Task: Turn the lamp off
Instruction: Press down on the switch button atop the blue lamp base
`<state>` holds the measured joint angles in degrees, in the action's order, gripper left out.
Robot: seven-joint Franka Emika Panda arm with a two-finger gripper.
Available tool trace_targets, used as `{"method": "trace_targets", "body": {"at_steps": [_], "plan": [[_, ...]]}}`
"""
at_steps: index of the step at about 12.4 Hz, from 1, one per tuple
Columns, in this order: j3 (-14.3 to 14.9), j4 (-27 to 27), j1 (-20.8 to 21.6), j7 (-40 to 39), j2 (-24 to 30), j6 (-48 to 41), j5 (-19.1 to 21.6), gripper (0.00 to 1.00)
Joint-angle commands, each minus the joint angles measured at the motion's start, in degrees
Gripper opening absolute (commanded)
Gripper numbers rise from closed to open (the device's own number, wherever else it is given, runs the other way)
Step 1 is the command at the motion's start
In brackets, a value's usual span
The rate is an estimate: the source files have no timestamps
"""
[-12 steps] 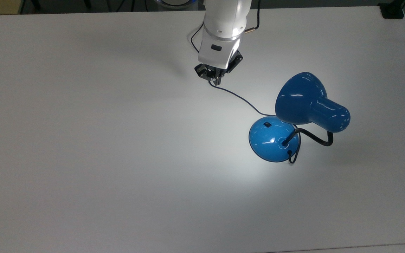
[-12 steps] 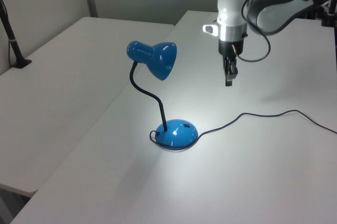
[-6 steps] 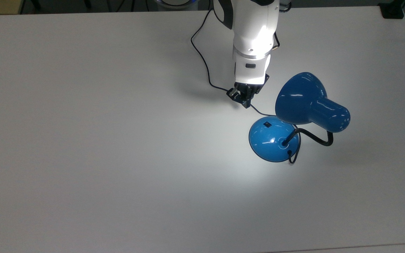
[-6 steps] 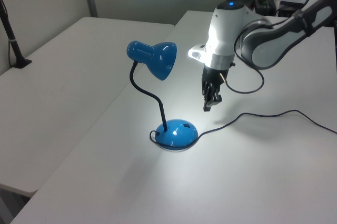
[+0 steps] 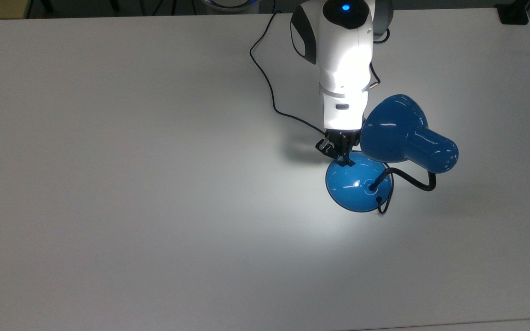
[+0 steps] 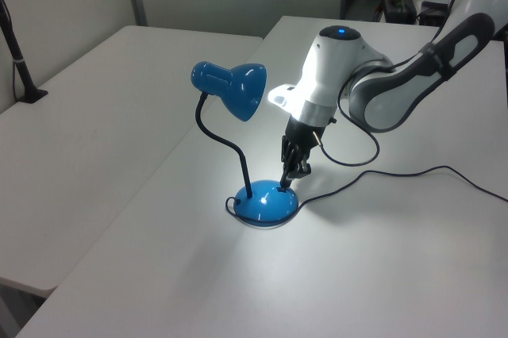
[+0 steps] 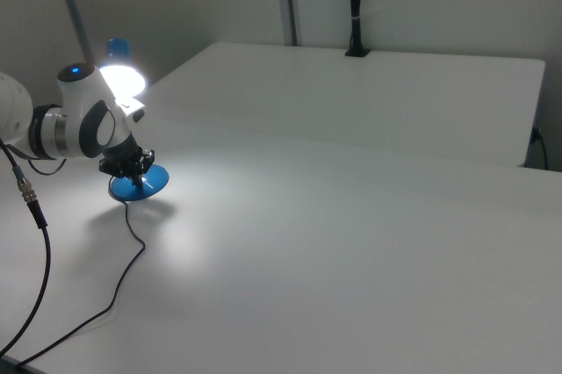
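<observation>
The lamp (image 5: 394, 131) is glossy blue, with a cone shade on a black bent gooseneck (image 5: 412, 179) and a round domed base (image 5: 357, 188). It is lit and throws a bright pool onto the white table; in the right view the shade (image 7: 123, 80) glows. My gripper (image 5: 345, 160) points down with its fingers shut together. Its tip rests on the upper edge of the base (image 6: 266, 205), covering the spot where the small black switch sits. The left view has the gripper (image 6: 284, 182) just right of the gooseneck. In the right view the gripper (image 7: 136, 172) meets the base (image 7: 140, 185).
The lamp's thin dark cord (image 5: 269, 89) runs from the base toward the table's far edge and trails across the table (image 6: 397, 175). A black block (image 5: 513, 14) sits at the top view's upper right corner. A second table with a black post (image 6: 22, 68) stands beside this one.
My arm has swung from the cord at mid-table toward the lamp and come down, so the shut fingertips now touch the base. The lamp has stayed lit and has not shifted.
</observation>
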<state>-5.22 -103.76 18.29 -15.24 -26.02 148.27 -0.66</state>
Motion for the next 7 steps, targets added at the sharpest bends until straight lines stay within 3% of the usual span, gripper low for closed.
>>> {"method": "trace_targets", "body": {"at_steps": [1,7], "plan": [[-0.41,0.84,0.08,-1.29,-2.01,1.49,1.1,0.0],[-0.85,0.67,-0.27,-1.11,0.0,0.88,1.54,0.0]]}}
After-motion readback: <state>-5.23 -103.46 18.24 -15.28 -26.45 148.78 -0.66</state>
